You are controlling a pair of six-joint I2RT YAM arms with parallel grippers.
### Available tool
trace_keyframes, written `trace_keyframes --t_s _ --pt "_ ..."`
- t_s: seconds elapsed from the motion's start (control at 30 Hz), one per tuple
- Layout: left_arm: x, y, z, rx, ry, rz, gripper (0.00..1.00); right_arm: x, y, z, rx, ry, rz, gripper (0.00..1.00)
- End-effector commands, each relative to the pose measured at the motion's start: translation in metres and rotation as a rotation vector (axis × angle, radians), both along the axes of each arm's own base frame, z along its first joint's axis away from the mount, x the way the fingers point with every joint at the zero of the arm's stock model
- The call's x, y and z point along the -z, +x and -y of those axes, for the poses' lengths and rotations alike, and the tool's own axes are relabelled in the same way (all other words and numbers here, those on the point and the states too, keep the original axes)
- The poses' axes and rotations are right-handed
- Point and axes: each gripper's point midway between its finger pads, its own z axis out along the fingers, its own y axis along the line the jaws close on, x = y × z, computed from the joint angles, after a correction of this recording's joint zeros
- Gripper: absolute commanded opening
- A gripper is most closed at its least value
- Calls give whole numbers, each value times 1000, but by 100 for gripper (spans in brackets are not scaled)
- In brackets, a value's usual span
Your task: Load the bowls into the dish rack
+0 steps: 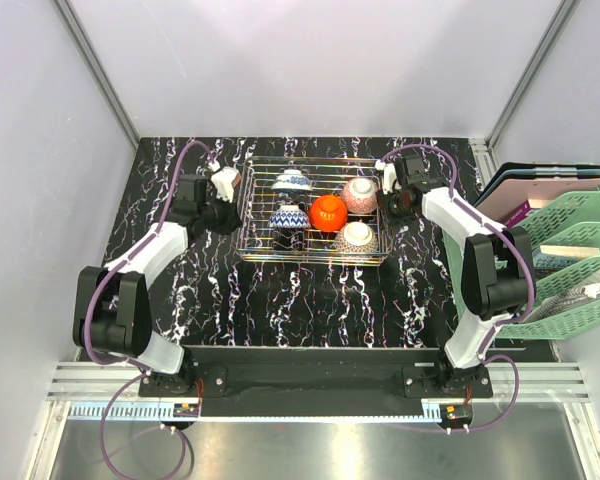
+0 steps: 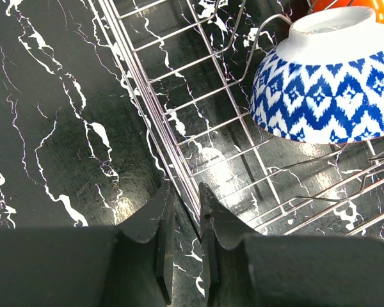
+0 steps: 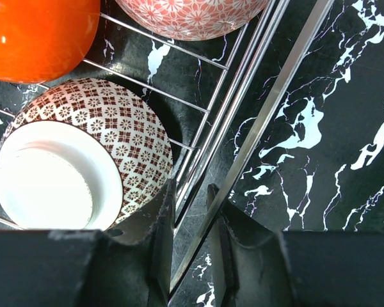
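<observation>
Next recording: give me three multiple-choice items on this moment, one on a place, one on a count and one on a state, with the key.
1. Where does the plain orange bowl sit?
A. on the black marbled table
B. in the silvery wire dish rack
C. in the green trays

2. How many bowls does the rack hold?
A. three
B. seven
C. five

3. How do the left gripper and right gripper stand?
A. each closed on a side rim of the rack
B. wide open above the bowls
C. each holding a bowl

Key: B, the top view shows it among the rack's wires; C, five show in the top view; A, each wrist view shows rim wire between nearly shut fingers.
</observation>
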Motion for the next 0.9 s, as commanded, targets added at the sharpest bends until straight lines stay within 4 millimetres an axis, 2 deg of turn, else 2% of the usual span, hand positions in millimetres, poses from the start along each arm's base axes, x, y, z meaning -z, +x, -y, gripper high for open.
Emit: trace_keyframes --t_s 0.0,0.07,0.1,0.13,0.17,0.23,0.3,0.37,0.4,0.47,0.5,0.57,0.73,0.83,0.87 --pt "17 -42 22 160 -42 -107 0 -26 15 -23 -131 27 89 24" --pt "16 -43 22 161 -44 -106 0 -26 16 -23 -132 27 90 25" --pt "16 -44 22 164 -47 -108 4 -27 16 -24 -135 28 89 27" --pt "16 -43 22 163 -46 -106 19 -27 17 -25 -137 29 90 29" --pt "15 -43 22 163 -47 -103 25 -27 18 -24 -139 26 92 34" --pt "12 -41 21 162 -44 -91 30 -28 18 -24 -142 23 92 39" --pt "10 -40 22 162 -47 -82 47 -28 20 -24 -145 17 94 55" --pt "11 -39 22 161 -47 -85 65 -28 22 -23 -151 10 94 65" --pt "9 -38 22 160 -48 -82 71 -27 23 -23 -152 5 91 76" --pt "7 -38 22 162 -47 -73 80 -25 24 -22 -161 -6 92 87" --pt "4 -36 21 159 -42 -62 90 -27 26 -22 -161 -9 97 97" --pt "-6 -32 18 151 -38 -24 99 -31 28 -21 -158 -17 107 100" --pt "-49 -12 2 97 -40 88 99 -46 37 -17 -144 -38 150 100" --pt "-77 -1 -15 55 -57 139 99 -61 41 -10 -129 -71 187 100" --pt "-85 2 -26 28 -65 154 99 -72 40 -7 -129 -84 211 100"
